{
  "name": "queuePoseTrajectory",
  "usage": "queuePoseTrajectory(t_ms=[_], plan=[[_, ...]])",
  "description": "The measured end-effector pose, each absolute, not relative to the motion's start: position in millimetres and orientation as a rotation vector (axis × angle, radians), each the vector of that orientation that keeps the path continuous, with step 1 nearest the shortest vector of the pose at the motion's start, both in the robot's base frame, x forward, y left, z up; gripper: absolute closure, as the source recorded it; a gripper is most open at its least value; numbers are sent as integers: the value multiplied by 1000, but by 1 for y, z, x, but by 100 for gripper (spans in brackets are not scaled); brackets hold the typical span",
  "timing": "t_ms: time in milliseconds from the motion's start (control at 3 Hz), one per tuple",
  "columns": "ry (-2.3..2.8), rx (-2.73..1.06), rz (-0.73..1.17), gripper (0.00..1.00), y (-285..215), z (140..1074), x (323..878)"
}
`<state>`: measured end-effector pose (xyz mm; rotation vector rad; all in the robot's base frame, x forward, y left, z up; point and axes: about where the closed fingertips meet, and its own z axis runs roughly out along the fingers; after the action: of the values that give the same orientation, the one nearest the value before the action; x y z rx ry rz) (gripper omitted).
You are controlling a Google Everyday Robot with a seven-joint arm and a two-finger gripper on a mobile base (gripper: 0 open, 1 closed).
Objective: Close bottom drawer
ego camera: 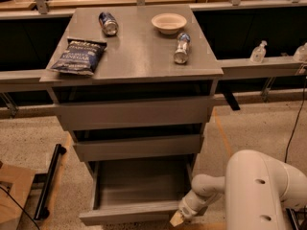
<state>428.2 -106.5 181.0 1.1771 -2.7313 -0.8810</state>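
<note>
Camera view, looking down at the front of a grey cabinet with 3 drawers.

- The bottom drawer (139,185) stands open, well forward of the 2 fronts above it. Its plank floor is exposed and bare, and its slim front panel sits near the lower edge of the frame.
- The middle drawer front (139,147) and the top drawer front (134,113) each sit slightly out from the carcass, with a dark gap above each.
- The gripper (176,219) is low at the right end of the bottom drawer's front panel, at or just beside that corner. Contact cannot be told, but it is shut, and nothing is seen held in it.
- The white arm (259,190) fills the lower right.
- On the worktop (139,61) are a chip bag (79,56) at front left, 1 can (108,23) on its side at the back, 1 bowl (169,23) at back right, and 1 bottle (182,48) lying just in front of the bowl.
</note>
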Motion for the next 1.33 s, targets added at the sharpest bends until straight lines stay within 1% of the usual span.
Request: queuePoseTrajectory(t_ms=[333,667,1000,1333], plan=[[-2766,1146,-881,100,-106,166,432],[-2887,1156,-897,100,-102,140,464],[-2980,1235,-957,100,-94,129,509],[-2979,1235,-957,100,-94,129,509]])
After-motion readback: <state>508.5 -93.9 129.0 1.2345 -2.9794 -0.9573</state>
